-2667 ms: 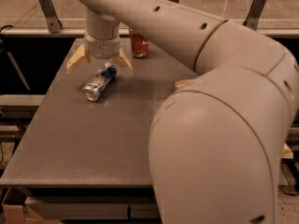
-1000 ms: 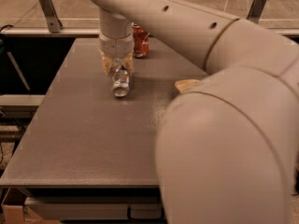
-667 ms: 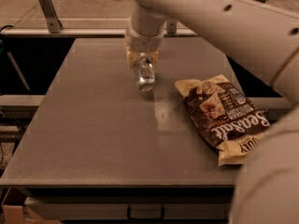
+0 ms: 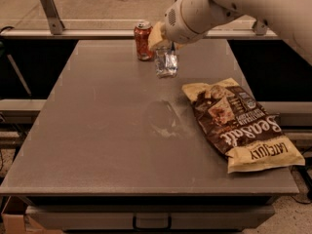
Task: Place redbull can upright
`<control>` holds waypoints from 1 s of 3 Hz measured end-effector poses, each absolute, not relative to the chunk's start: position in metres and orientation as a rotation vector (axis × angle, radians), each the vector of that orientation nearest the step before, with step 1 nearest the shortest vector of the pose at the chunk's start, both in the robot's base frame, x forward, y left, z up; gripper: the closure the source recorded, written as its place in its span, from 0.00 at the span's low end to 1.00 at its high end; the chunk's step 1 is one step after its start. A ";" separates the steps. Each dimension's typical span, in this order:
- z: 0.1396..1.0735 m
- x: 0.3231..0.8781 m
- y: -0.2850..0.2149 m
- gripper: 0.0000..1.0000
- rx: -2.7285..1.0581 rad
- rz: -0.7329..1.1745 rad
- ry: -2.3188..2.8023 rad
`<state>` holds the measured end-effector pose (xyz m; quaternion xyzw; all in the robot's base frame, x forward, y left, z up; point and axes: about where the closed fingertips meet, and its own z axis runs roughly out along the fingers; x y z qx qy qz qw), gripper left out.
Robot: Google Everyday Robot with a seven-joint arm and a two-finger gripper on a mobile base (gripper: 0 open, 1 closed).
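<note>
The redbull can point(image 4: 166, 63), slim and silver with blue patches, stands roughly upright at the far middle of the grey table point(image 4: 97, 145), its lower end at or just above the surface. My gripper point(image 4: 164, 42) reaches down from the upper right and is shut on the can's top end. One tan finger point(image 4: 156, 35) shows on the can's left; a bit of the other shows on its right. A red soda can point(image 4: 143, 40) stands upright just left of the gripper, close to it.
A brown and cream sea salt chip bag point(image 4: 236, 126) lies flat on the table's right half. A metal rail point(image 4: 73, 32) runs behind the far edge. My arm point(image 4: 234, 6) crosses the upper right.
The redbull can lay on its side under the open gripper. The gripper closed on it, carried it right and turned it from lying to roughly upright. The arm swung to the upper right.
</note>
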<state>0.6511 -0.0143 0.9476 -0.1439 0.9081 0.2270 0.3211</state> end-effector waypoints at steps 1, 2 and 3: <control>1.006 0.669 0.014 1.00 -0.487 0.840 2.110; 1.011 0.665 0.024 1.00 -0.557 0.814 2.082; 1.010 0.665 0.024 1.00 -0.549 0.816 2.088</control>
